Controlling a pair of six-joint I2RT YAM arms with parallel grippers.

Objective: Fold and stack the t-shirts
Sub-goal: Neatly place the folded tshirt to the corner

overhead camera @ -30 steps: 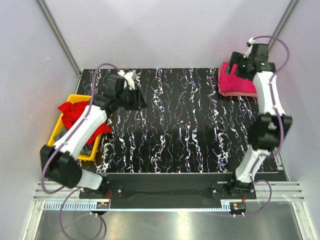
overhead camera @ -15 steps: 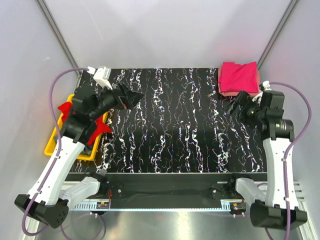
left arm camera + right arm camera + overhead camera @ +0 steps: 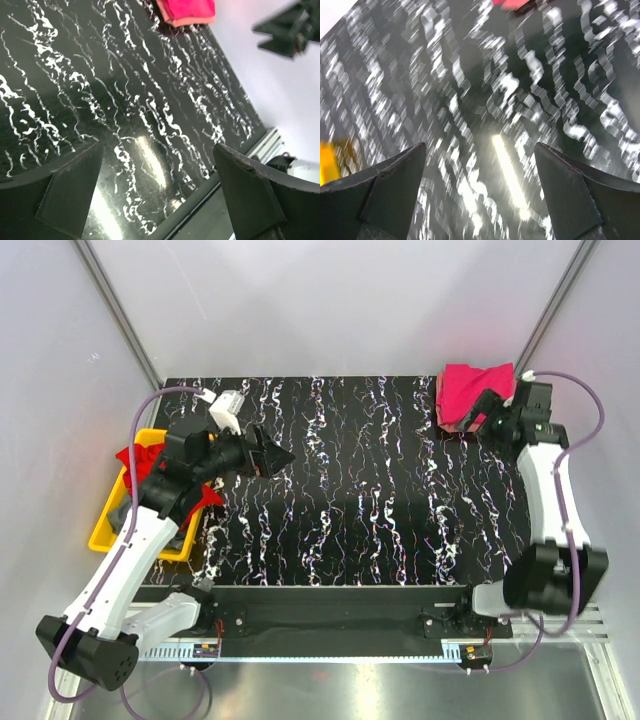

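Folded magenta cloth t-shirt is stacked on salmon cloth t-shirt. Crumpled red cloth t-shirt waits in yellow plastic bin. Left gripper and right gripper are released and empty.

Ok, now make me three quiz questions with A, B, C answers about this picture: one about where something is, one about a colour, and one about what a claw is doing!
1. Where on the black marbled table does the folded magenta cloth t-shirt lie?
A. near left corner
B. far right corner
C. the middle

2. What colour is the plastic bin holding the crumpled red cloth t-shirt?
A. blue
B. green
C. yellow

3. How is the left gripper?
A. open and empty
B. shut on a shirt
C. shut on the bin

Answers:
1 B: the top view shows it in that corner.
2 C: its rim is yellow.
3 A: its fingers stand apart with nothing between.
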